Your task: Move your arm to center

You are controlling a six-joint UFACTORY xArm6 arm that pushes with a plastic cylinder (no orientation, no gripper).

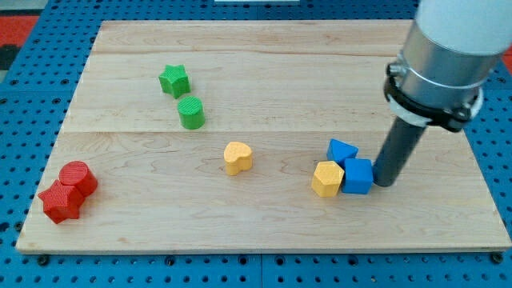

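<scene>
My tip (385, 182) rests on the wooden board (264, 216) at the view's right, touching or almost touching the right side of a blue cube (358, 176). A second blue block (342, 150) sits just above and left of that cube. A yellow hexagonal block (327, 178) touches the cube's left side. A yellow heart-shaped block (237, 158) lies near the board's middle. A green star (174, 81) and a green cylinder (191, 113) sit at the upper left. A red cylinder (78, 178) and a red star (61, 202) touch each other at the lower left.
The arm's wide grey body (448, 56) hangs over the board's upper right corner. A blue pegboard surface (24, 104) surrounds the board on all sides.
</scene>
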